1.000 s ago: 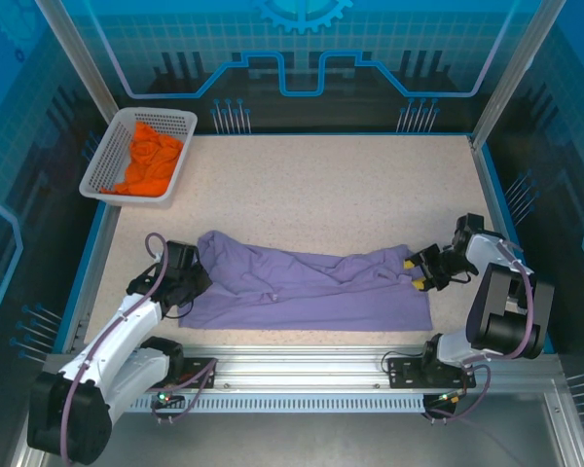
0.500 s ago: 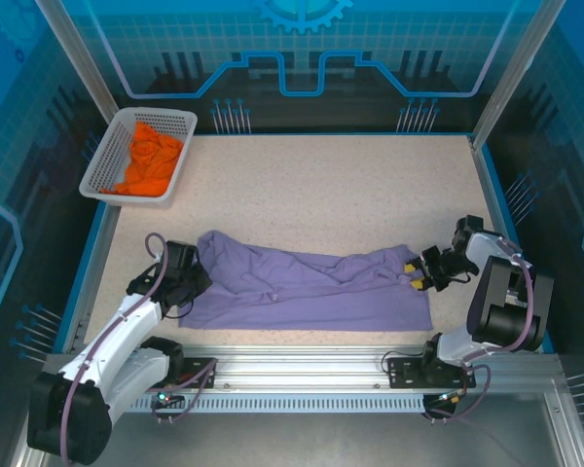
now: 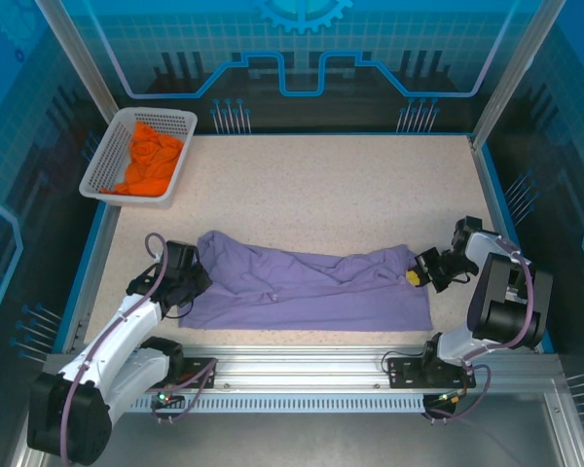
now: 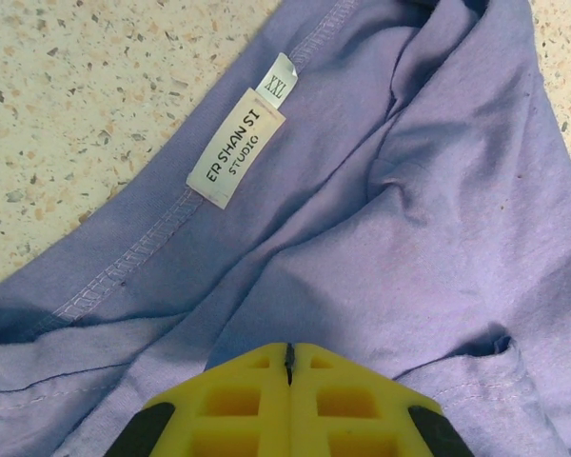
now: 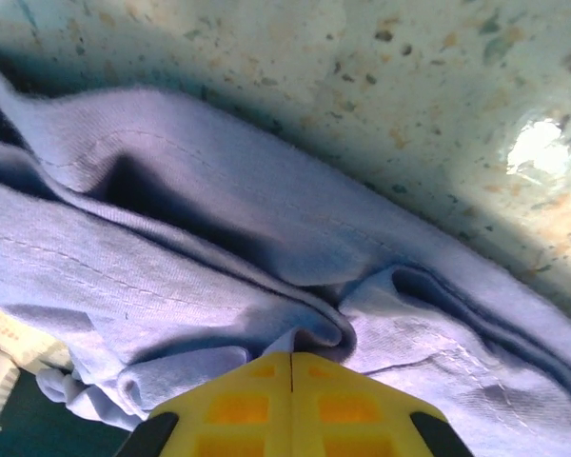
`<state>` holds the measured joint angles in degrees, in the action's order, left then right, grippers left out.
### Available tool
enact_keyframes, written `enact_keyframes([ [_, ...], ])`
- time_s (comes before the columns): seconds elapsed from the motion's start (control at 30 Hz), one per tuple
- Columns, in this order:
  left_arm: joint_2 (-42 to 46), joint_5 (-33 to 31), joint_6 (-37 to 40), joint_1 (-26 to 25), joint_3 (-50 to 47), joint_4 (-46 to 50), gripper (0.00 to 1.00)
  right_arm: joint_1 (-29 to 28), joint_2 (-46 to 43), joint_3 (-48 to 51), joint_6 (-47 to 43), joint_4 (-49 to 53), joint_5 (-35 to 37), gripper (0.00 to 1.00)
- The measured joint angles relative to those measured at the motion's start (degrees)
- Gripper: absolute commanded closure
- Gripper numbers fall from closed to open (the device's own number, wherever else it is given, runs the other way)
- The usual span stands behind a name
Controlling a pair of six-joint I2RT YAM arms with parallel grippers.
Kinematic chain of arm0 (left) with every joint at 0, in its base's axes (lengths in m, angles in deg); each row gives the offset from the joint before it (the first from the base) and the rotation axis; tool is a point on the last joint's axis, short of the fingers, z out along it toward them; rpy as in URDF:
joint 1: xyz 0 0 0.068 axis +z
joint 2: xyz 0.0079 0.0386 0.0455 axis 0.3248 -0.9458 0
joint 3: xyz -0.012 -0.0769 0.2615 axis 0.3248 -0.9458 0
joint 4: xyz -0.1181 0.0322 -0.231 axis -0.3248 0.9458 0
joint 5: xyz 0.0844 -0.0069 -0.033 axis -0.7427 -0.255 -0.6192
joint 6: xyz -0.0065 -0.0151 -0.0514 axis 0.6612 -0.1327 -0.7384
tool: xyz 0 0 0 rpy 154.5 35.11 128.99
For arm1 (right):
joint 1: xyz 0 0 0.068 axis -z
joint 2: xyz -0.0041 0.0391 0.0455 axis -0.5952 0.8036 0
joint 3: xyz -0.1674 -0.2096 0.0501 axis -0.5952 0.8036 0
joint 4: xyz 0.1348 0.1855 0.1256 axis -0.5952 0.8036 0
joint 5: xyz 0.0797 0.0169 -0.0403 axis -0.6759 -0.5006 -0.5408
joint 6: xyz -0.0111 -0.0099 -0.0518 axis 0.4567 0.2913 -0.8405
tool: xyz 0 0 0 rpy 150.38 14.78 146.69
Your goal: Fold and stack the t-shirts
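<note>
On lavender t-shirt (image 3: 311, 292): left gripper (image 4: 288, 350), right gripper (image 5: 291, 358), clamped.

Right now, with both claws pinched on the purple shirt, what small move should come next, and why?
Probably lift both ends slightly and draw them apart. The left gripper and right gripper are each shut on an end of the purple t-shirt, which lies bunched and creased on the table; stretching should flatten it for folding.

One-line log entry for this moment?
left gripper: shut on lavender-purple cloth t-shirt | right gripper: shut on same shirt | bright orange cloth t-shirt: in white plastic mesh basket
</note>
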<state>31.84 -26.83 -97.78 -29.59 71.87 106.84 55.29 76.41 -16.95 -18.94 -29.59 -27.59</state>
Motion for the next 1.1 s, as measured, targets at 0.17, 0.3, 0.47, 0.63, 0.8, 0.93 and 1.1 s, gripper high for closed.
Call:
enact_keyframes([
  [0.17,0.17,0.37,0.28,0.0,1.33,0.07,1.0,-1.09,-1.68,-3.1,-0.02,0.76,0.52,1.0],
  [0.3,-1.81,0.33,1.81,0.0,8.35,-0.68,1.0,-3.1,-3.41,-9.94,0.46,-0.94,0.74,1.0],
  [0.47,-9.99,0.35,4.98,0.0,20.85,-4.68,1.0,-4.96,-2.99,-18.16,2.56,-5.38,1.11,1.0],
  [0.63,-21.35,0.61,9.73,0.04,33.16,-10.08,1.0,-6.1,5.18,-30.05,3.89,-9.49,1.4,1.0],
  [0.8,-33.42,2.32,14.71,0.68,44.74,-13.62,1.0,-6.23,14.16,-38.12,4.09,-11.47,2.23,1.0],
  [0.93,-43.39,5.73,17.07,2.54,53.83,-14.47,1.0,-6.08,20.24,-42.69,4.09,-11.5,2.62,1.0],
  [1.1,-54.23,9.64,18.53,4.0,62.6,-13.86,1.0,-5.11,24.94,-44.61,4.09,-11.26,2.93,1.0],
])
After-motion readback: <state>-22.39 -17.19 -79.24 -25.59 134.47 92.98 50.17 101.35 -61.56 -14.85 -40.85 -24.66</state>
